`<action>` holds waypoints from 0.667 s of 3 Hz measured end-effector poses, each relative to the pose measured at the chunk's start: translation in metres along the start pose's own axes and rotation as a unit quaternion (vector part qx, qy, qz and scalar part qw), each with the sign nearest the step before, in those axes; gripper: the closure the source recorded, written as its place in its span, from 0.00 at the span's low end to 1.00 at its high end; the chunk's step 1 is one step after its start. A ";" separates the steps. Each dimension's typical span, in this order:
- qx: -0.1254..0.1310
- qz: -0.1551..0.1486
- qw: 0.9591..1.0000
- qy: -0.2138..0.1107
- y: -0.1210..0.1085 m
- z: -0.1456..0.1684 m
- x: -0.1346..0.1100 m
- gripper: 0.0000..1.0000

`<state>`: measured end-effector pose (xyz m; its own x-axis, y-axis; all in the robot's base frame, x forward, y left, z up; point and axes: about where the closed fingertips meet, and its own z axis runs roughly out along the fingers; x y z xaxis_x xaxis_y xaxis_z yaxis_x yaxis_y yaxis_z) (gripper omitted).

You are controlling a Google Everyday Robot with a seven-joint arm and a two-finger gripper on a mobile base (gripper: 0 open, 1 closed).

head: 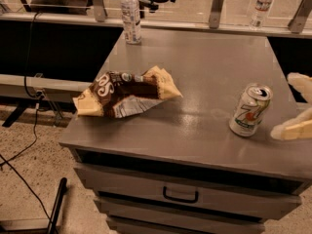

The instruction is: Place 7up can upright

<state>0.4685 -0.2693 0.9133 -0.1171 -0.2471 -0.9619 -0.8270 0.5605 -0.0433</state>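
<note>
The 7up can, silver-white with green markings and a shiny top, stands upright on the grey cabinet top near its right front. My gripper is at the right edge of the view, to the right of the can and apart from it. Its two cream-coloured fingers are spread wide with nothing between them.
A crumpled brown and cream snack bag lies on the left part of the cabinet top. A clear water bottle stands at the back left corner, another behind on the far ledge. Drawers are below the front edge. Cables trail on the floor at left.
</note>
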 end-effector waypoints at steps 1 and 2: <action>0.024 -0.001 0.999 0.040 -0.007 -0.014 -0.003 0.00; 0.026 0.002 0.999 0.043 -0.007 -0.016 -0.002 0.00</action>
